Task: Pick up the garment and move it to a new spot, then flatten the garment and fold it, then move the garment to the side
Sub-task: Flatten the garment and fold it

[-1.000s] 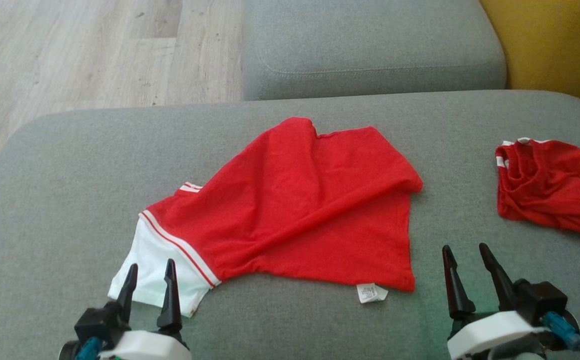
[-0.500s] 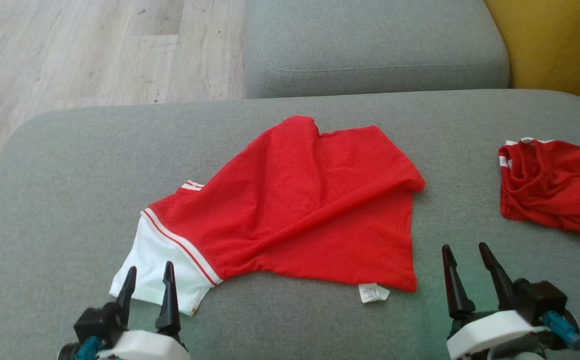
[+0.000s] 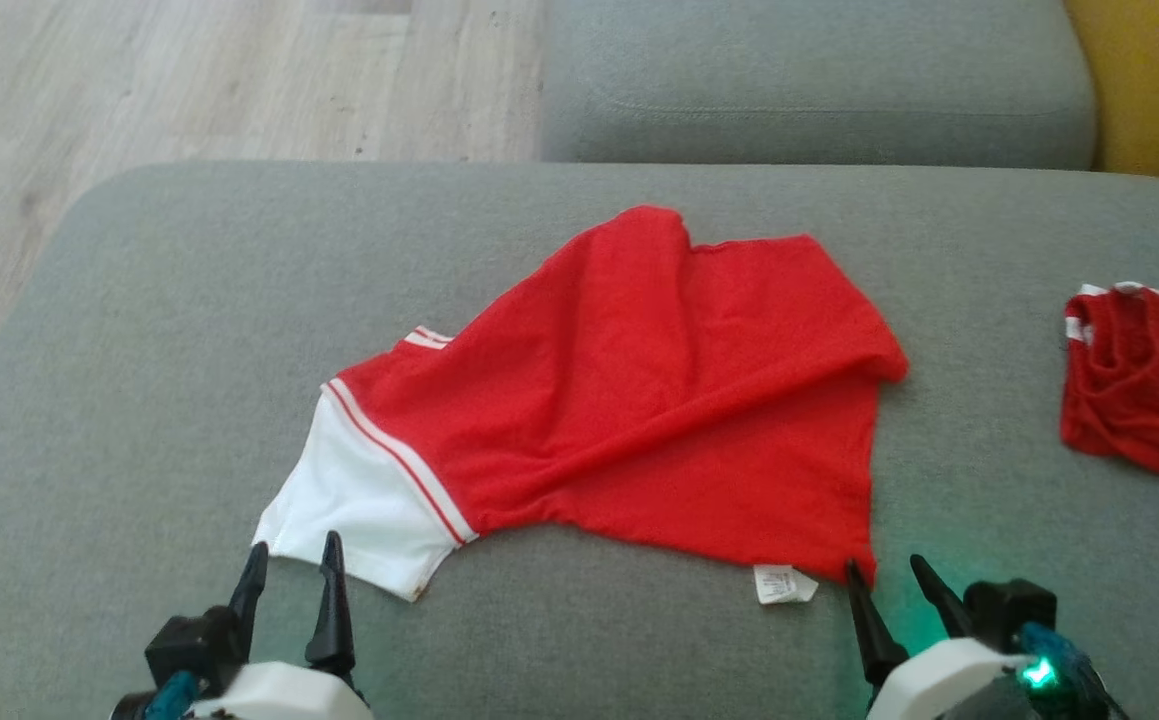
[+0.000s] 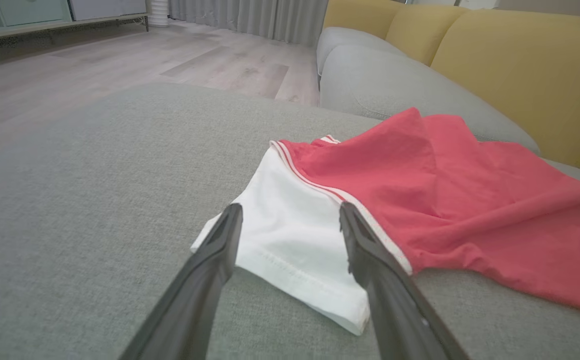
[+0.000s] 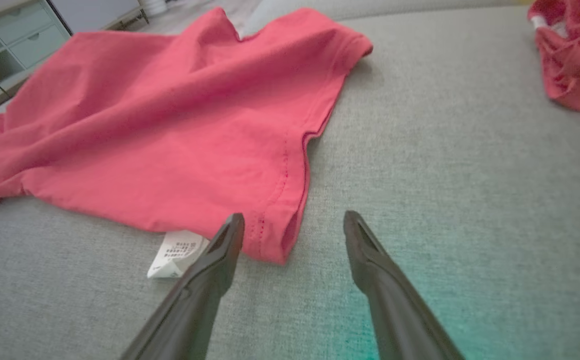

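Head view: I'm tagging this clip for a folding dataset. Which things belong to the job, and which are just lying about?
In the job:
spread red garment with white sleeve
left gripper, jaws open, near the sleeve
right gripper, jaws open, near the hem corner

Lying about:
crumpled red cloth at the right
far grey cushion
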Controlling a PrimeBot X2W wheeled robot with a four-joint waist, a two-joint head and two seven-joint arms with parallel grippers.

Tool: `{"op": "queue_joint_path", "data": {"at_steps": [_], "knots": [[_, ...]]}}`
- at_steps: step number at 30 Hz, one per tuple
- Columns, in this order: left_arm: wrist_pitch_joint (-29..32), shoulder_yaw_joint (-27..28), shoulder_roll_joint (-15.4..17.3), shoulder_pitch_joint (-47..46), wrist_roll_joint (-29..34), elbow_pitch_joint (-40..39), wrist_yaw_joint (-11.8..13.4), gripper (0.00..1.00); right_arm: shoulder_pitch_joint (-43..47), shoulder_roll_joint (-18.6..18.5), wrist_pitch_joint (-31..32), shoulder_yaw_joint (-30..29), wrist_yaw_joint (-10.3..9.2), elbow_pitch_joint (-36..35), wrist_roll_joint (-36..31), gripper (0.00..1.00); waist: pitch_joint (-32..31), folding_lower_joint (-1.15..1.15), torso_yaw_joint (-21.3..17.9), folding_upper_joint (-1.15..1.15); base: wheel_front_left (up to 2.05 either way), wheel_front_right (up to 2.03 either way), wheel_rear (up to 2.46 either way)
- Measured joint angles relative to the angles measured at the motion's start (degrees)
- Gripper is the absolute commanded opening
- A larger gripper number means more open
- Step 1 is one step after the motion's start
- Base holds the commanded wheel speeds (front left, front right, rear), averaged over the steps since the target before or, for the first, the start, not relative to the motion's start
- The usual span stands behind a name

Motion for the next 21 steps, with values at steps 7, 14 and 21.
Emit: {"op": "queue_joint_path", "data": {"at_steps": [7,14,21], "knots": [[0.0,0.0,0.6,0.0,0.0,-0.1,0.3,1.00,-4.2,0.0,-0.7,0.8,0.00,8.0,0.3,1.00,0.8,0.00,2.0,0.00,0.00,0.00,0.00],[0.7,0.0,1.6,-0.1,-0.6,0.4,0.0,1.00,-5.5,-0.1,-0.8,1.7,0.00,10.1,-0.3,0.29,0.9,0.00,1.8,0.00,0.00,0.00,0.00],[4.6,-0.2,2.0,-3.1,-2.1,7.4,-0.7,1.00,-6.0,0.0,-0.8,2.0,0.00,9.1,-1.5,0.00,1.4,0.00,-0.5,0.00,0.00,0.00,0.00]]}}
